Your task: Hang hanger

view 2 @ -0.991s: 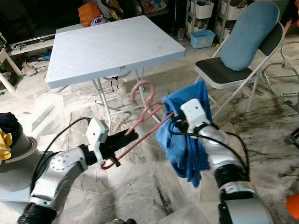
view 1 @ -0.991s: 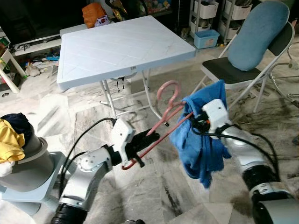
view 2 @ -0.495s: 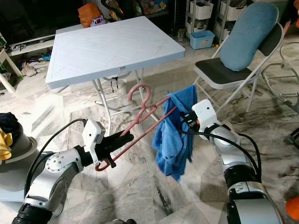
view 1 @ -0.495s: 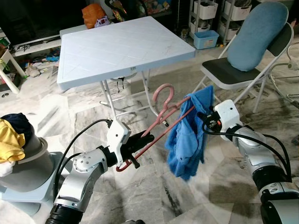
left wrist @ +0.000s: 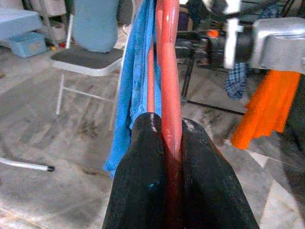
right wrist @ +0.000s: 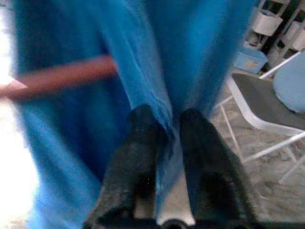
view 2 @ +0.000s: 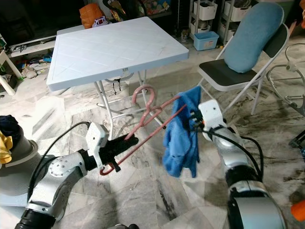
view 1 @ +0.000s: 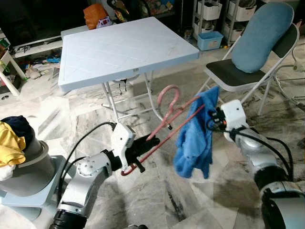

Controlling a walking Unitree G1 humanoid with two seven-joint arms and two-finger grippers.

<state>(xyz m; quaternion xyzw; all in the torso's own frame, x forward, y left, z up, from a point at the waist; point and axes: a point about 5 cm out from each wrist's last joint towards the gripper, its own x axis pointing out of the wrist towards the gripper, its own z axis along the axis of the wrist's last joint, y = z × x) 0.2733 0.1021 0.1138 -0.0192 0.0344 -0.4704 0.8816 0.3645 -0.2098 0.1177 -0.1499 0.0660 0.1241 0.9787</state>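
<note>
1. My left hand (view 1: pixel 135 153) clamps the hanger (view 1: pixel 167 125) end, mid-air above the floor
2. My right hand (view 2: pixel 194 120) pinches the cloth (view 1: pixel 194 138) draped on it
3. Keep the hanger level while spreading the cloth

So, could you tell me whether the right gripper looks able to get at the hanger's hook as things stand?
Probably not right now. The right gripper is shut on the blue cloth draped over the far end of the pink hanger, and the left gripper holds the other end; the hook itself stands free between them.
</note>
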